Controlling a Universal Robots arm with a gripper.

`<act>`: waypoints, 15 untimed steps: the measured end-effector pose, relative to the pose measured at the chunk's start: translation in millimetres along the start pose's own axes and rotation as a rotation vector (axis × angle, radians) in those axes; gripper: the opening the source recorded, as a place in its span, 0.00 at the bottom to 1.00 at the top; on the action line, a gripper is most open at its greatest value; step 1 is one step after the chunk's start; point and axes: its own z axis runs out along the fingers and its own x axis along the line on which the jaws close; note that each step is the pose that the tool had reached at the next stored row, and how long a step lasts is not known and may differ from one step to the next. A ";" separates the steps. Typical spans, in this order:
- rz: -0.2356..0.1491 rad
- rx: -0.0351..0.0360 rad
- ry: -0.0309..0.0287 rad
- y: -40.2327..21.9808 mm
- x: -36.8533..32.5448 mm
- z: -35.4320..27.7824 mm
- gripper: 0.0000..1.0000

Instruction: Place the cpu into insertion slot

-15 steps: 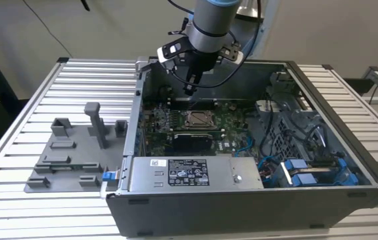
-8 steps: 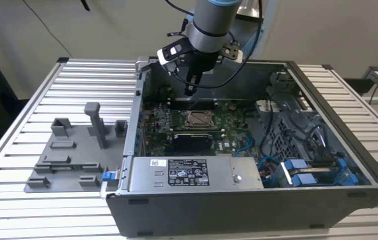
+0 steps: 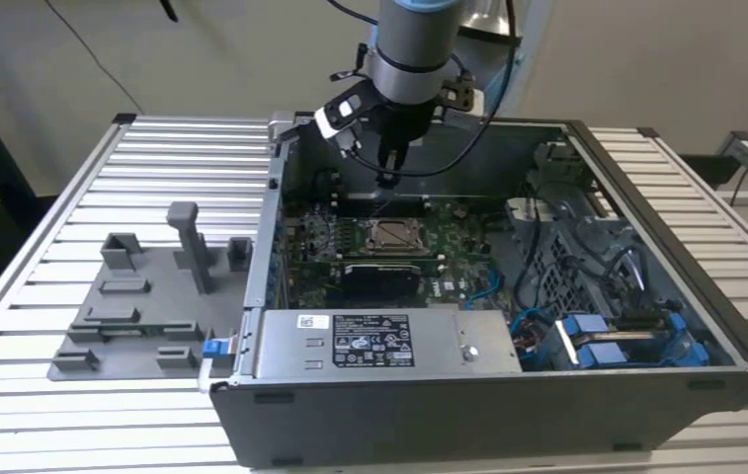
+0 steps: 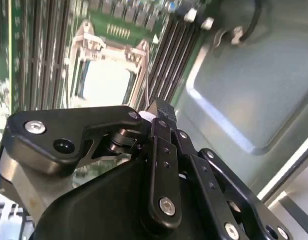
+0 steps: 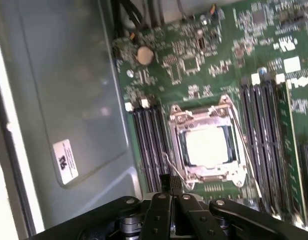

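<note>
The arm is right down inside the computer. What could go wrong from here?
The gripper hangs inside the computer case, close to its metal wall, so a sideways move might bump it. The chip seems to lie in its socket; a knock from the gripper could shift it.

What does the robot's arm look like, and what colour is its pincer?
The arm is a round, silvery-grey tube with a bluish band at the top. A thin black cable loops down beside it. The pincer is black, built from jointed bars pinned with shiny round screws, and it sits on a silver metal base.
</note>
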 end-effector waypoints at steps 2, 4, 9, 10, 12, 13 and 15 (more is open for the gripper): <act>-0.010 -0.0053 0.0177 0.1 -0.1 0.0 0.11; -0.022 0.0012 0.0378 0.0 -0.1 0.0 0.11; -0.029 0.0129 0.0880 -2.7 -1.7 0.6 0.11; -0.020 0.0103 0.0882 -2.8 -1.7 0.7 0.11; 0.000 0.0055 0.0887 -2.8 -1.9 1.0 0.11; 0.011 0.0021 0.0891 -3.0 -1.9 1.1 0.11; 0.025 -0.0012 0.0894 -4.1 -2.3 1.2 0.11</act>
